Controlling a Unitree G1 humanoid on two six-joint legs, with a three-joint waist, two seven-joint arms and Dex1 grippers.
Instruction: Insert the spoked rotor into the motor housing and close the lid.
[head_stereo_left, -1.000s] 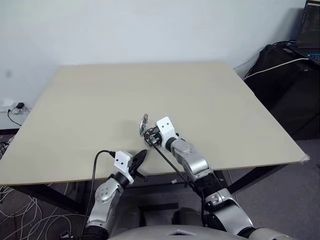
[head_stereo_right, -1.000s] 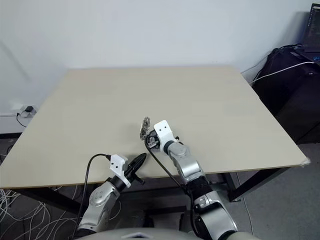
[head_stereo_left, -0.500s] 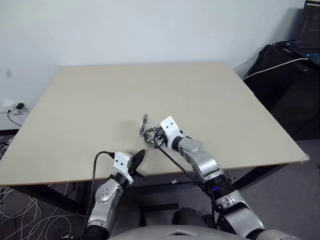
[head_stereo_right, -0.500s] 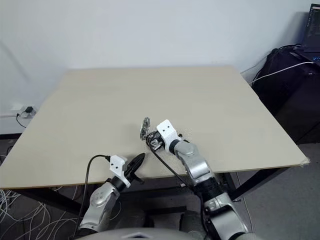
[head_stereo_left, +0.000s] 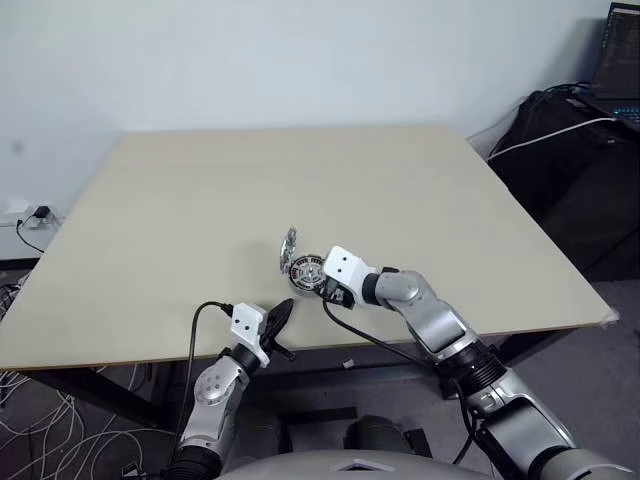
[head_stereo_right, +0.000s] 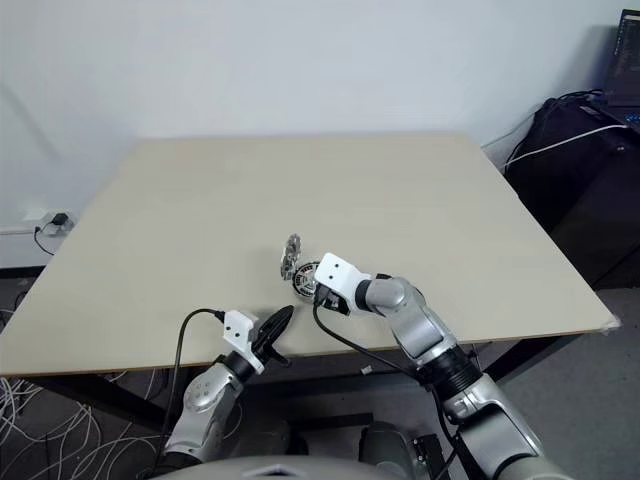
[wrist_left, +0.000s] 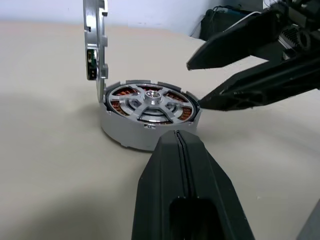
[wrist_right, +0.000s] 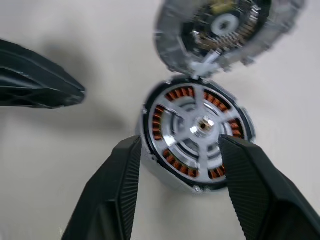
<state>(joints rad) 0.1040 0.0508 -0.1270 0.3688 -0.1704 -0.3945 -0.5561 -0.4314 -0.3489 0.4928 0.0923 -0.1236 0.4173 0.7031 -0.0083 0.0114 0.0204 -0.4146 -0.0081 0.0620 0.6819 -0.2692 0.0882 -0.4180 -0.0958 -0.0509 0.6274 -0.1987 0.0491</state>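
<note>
Since the earlier frame, right gripper (wrist_right: 180, 192) has parted its fingers, releasing the spoked rotor (wrist_left: 150, 102), apparently seated in the motor housing (wrist_left: 125, 134) on the table (head_stereo_left: 150, 210). Next: swing upright lid (wrist_left: 95, 42) shut. Left gripper (wrist_left: 182, 165) is clenched, empty.

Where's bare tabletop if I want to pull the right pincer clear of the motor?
Bare table stretches from the motor housing to the far edge, and out to both side edges. It is crowded only near the front edge: the raised lid, the open right pincer at the housing, and the shut left pincer just short of it.
</note>
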